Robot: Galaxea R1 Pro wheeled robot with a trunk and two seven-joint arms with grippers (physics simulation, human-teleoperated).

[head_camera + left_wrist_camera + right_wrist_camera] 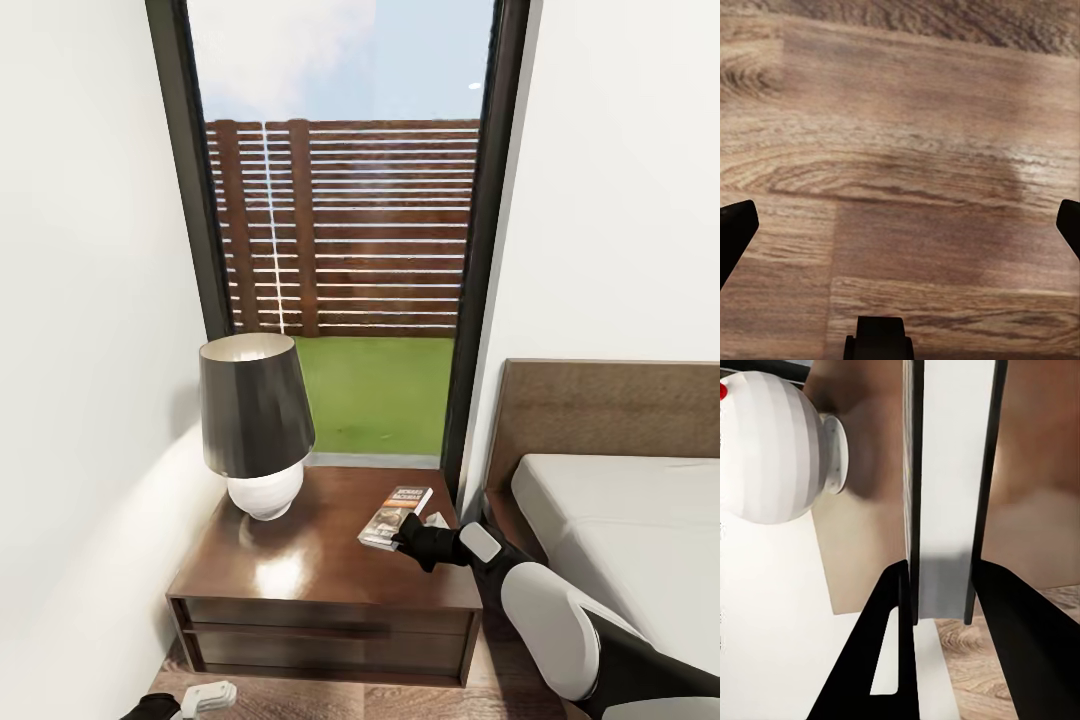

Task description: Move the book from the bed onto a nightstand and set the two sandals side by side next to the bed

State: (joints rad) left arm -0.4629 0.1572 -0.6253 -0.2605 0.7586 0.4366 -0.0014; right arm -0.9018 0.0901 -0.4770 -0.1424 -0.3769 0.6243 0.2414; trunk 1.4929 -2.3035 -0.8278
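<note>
The book [394,517], a dark paperback with an orange band, sits low over the right part of the nightstand [300,570], a glossy dark red-brown cabinet with two drawers. My right gripper [410,540] is shut on the book's near end. In the right wrist view the book [949,472] stands edge-on, clamped between the two dark fingers [889,615]. Whether it rests on the top, I cannot tell. The bed [620,530], with its off-white mattress and brown headboard, lies to the right. My left gripper [900,225] hangs open over the wood floor, low at the left [200,697].
A table lamp [255,430] with a dark shade and a white ribbed base [772,450] stands on the nightstand's left half. Behind is a tall window [340,230] with a slatted fence and grass outside. White walls close in on both sides.
</note>
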